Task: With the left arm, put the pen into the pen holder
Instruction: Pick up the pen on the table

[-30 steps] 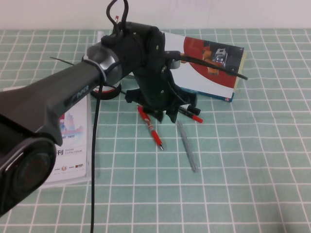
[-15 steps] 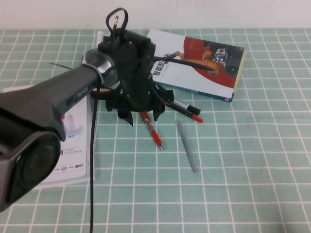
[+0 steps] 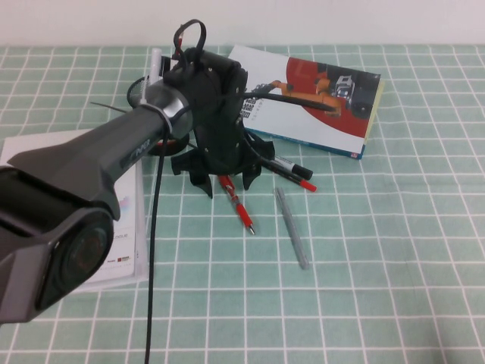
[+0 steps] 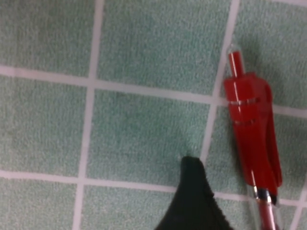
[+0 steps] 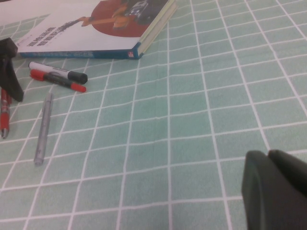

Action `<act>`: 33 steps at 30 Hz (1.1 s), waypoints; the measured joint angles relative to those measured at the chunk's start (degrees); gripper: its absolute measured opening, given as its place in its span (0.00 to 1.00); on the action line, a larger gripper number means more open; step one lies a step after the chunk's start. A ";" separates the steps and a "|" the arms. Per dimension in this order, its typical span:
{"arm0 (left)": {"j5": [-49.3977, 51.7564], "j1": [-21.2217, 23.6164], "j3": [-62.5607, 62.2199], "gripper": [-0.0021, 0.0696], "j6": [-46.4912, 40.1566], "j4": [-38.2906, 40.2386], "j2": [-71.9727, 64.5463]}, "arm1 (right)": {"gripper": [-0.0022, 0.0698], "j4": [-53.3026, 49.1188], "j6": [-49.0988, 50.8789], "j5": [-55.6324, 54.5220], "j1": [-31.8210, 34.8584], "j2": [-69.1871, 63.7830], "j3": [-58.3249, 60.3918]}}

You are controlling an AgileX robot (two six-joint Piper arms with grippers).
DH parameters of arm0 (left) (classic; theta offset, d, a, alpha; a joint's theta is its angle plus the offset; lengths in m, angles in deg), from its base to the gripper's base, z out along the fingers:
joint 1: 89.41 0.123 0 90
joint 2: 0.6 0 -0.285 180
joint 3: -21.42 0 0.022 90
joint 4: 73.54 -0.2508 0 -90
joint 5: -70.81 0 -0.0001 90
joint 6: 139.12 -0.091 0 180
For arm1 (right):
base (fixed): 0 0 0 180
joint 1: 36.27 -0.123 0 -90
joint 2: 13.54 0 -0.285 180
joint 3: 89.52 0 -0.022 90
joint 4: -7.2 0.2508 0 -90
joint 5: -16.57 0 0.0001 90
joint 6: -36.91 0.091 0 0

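Lying flat, pen (image 3: 238, 201) tip aims robotward-right; left end effector (image 3: 225, 180) open astride it.

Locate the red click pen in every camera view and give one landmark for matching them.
High view: the pen lies on the table under the left gripper.
Left wrist view: its red clip end shows beside one black fingertip.
Right wrist view: at the picture's edge.
Landmark: the grey stick pen. The right gripper stays parked.
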 joint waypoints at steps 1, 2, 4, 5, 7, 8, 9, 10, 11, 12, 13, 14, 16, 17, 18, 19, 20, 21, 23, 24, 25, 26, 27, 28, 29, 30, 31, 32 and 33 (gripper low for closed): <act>0.35 0.00 -0.30 0.64 0.00 -0.12 -0.14 | 0.00 0.00 0.00 0.00 0.00 0.00 0.00; 0.64 0.00 -0.39 0.62 -0.13 -0.22 -0.25 | 0.00 0.00 0.00 0.00 0.00 0.00 0.00; 1.13 0.00 -0.67 0.58 -0.22 -0.36 -0.38 | 0.00 0.00 0.00 0.00 0.00 0.00 0.00; 1.22 0.00 -0.76 0.57 -0.32 -0.39 -0.48 | 0.00 0.00 0.00 0.00 0.00 0.00 0.00; 1.49 0.00 -0.76 0.53 -0.47 -0.61 -0.48 | 0.00 0.00 0.00 0.00 0.00 0.00 0.00; 1.47 0.00 -0.76 0.52 -0.61 -0.72 -0.48 | 0.00 0.00 0.00 0.00 0.00 0.00 0.00; 1.61 0.00 -0.76 0.50 -1.09 -0.84 -0.48 | 0.00 0.00 0.00 0.00 0.00 0.00 0.00; 1.74 0.00 -0.76 0.48 -1.56 -0.84 -0.48 | 0.00 0.00 0.00 0.00 0.00 0.00 0.00; 2.01 0.00 -0.76 0.46 -2.10 -0.92 -0.48 | 0.00 0.00 0.00 0.00 0.00 0.00 0.00; 2.27 0.00 -0.76 0.43 -2.59 -0.96 -0.48 | 0.00 0.00 0.00 0.00 0.00 0.00 0.00; 2.52 0.00 -0.76 0.39 -3.50 -1.07 -0.48 | 0.00 0.00 0.00 0.00 0.00 0.00 0.00; 2.65 0.00 -0.76 0.35 -4.36 -1.07 -0.48 | 0.00 0.00 0.00 0.00 0.00 0.00 0.00; 3.03 0.00 -0.76 0.26 -6.69 -1.07 -0.48 | 0.00 0.00 0.00 0.00 0.00 0.00 0.00; 3.16 0.00 -0.76 0.21 -7.80 -0.94 -0.48 | 0.00 0.00 0.00 0.00 0.00 0.00 0.00; 3.18 0.00 -0.76 0.18 -9.03 -0.83 -0.48 | 0.00 0.00 0.00 0.00 0.00 0.00 0.00; 3.29 0.00 -0.76 0.15 -10.23 -0.55 -0.48 | 0.00 0.00 0.00 0.00 0.00 0.00 0.00; 3.29 0.00 -0.76 0.13 -11.36 -0.21 -0.48 | 0.00 0.00 0.00 0.00 0.00 0.00 0.00; 3.29 0.00 -0.76 0.13 -11.98 -0.07 -0.48 | 0.00 0.00 0.00 0.00 0.00 0.00 0.00; 3.29 0.00 -0.76 0.13 -14.42 0.19 -0.48 | 0.00 0.00 0.00 0.00 0.00 0.00 0.00; 3.29 0.00 -0.76 0.13 -15.26 0.19 -0.48 | 0.00 0.00 0.00 0.00 0.00 0.00 0.00; 3.29 0.00 -0.76 0.13 -16.15 0.19 -0.48 | 0.00 0.00 0.00 0.00 0.00 0.00 0.00; 3.29 0.00 -0.76 0.13 -17.09 0.19 -0.48 | 0.00 0.00 0.00 0.00 0.00 0.00 0.00; 3.29 0.00 -0.76 0.13 -18.09 0.19 -0.48 | 0.00 0.00 0.00 0.00 0.00 0.00 0.00; 3.29 0.00 -0.76 0.13 -19.39 0.19 -0.48 | 0.00 0.00 0.00 0.00 0.00 0.00 0.00; 3.29 0.00 -0.76 0.13 -21.02 0.19 -0.48 | 0.00 0.00 0.00 0.00 0.00 0.00 0.00; 3.29 0.00 -0.76 0.13 -22.48 0.19 -0.48 | 0.00 0.00 0.00 0.00 0.00 0.00 0.00; 3.29 0.00 -0.76 0.13 -24.18 0.30 -0.48 | 0.00 0.00 0.00 0.00 0.00 0.00 0.00; 3.29 0.00 -0.80 0.13 -25.56 0.30 -0.48 | 0.00 0.00 0.00 0.00 0.00 0.00 0.00; 3.29 0.00 -0.80 0.13 -26.38 0.30 -0.48 | 0.00 0.00 0.00 0.00 0.00 0.00 0.00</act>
